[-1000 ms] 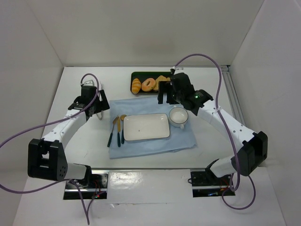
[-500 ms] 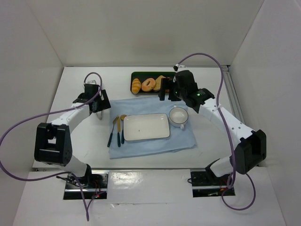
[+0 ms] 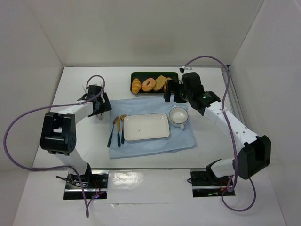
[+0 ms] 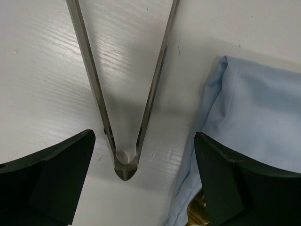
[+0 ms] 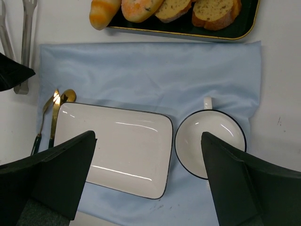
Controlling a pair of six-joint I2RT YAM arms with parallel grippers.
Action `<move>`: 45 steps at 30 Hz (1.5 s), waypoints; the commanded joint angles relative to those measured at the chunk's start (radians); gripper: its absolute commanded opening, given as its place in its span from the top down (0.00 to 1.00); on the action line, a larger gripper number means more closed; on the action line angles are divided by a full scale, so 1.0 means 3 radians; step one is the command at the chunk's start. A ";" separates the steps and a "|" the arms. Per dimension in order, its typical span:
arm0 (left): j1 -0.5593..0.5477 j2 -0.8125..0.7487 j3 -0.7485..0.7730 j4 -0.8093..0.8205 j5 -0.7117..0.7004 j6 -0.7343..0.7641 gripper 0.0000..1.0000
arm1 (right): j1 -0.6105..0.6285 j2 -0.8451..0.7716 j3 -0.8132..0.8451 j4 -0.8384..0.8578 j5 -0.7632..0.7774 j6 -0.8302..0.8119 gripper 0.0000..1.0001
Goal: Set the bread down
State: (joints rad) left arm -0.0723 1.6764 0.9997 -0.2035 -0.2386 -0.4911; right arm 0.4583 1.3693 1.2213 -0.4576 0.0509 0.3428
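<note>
The bread (image 3: 136,85) is a small golden roll at the left end of a dark tray (image 3: 141,74) at the back; in the right wrist view the bread (image 5: 104,9) lies at the top edge. Metal tongs (image 4: 123,162) lie flat on the white table, and the tongs (image 5: 23,47) also show in the right wrist view. My left gripper (image 4: 143,146) is open and low, its fingers on either side of the tongs' hinge end without touching it. My right gripper (image 5: 148,179) is open and empty, hovering above the plate and cup, in front of the tray.
A bagel (image 5: 138,7) and toast slices (image 5: 214,9) share the tray. A blue cloth (image 5: 141,70) carries a white rectangular plate (image 5: 117,146), a white cup (image 5: 210,141) and gold cutlery (image 5: 56,101). White walls stand on three sides.
The left arm's elbow has folded in toward the table while its gripper settled over the tongs. The right gripper has drifted a little to the right near the tray.
</note>
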 commanded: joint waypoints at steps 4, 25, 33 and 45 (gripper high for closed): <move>0.0021 0.0246 0.0170 0.0101 -0.0038 -0.0122 0.00 | -0.0060 -0.0146 -0.0052 0.0083 -0.0057 -0.0089 0.00; 0.0318 0.1080 0.0922 -0.0135 0.0371 0.0042 0.11 | -0.0091 -0.0269 -0.0113 -0.0014 -0.0027 -0.0028 0.00; 0.0348 0.1055 0.0953 -0.0242 0.0524 0.0149 0.32 | -0.0122 -0.0300 -0.0047 -0.0045 0.0035 -0.0028 0.00; 0.0185 -0.0335 0.0835 -0.0507 0.0897 0.0149 0.29 | -0.0152 -0.0361 -0.0210 0.0022 -0.0154 0.0110 0.00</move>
State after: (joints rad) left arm 0.0101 1.7321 1.2095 -0.3389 -0.0288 -0.4484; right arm 0.4267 1.3060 1.1759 -0.4618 0.0319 0.3588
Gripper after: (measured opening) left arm 0.708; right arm 0.999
